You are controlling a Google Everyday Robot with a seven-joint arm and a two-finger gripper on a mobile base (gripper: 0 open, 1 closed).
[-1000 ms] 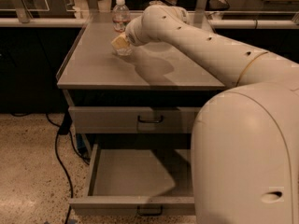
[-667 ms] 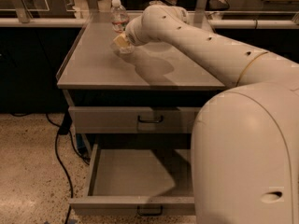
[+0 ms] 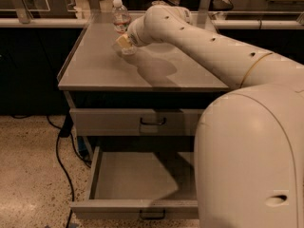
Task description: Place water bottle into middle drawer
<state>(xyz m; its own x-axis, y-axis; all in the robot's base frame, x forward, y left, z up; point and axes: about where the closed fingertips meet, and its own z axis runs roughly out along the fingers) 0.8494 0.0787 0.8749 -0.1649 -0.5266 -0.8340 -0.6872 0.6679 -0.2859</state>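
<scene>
The water bottle (image 3: 120, 15), clear with a white cap and a red-and-white band, stands upright at the back of the grey cabinet top (image 3: 95, 65). My gripper (image 3: 122, 42) hangs just in front of the bottle and low over the top, at the end of my white arm (image 3: 199, 42). The middle drawer (image 3: 137, 179) is pulled open below. It is grey, looks empty, and has a dark handle (image 3: 152, 215) on its front. My body hides its right part.
The like grey drawer (image 3: 137, 121) just above is shut. A black cable (image 3: 59, 148) runs over the speckled floor at the left. Rails and desks stand behind the cabinet. My white body (image 3: 251, 160) fills the front right.
My gripper has closed. The bottle has shifted slightly left; the drawers have not moved.
</scene>
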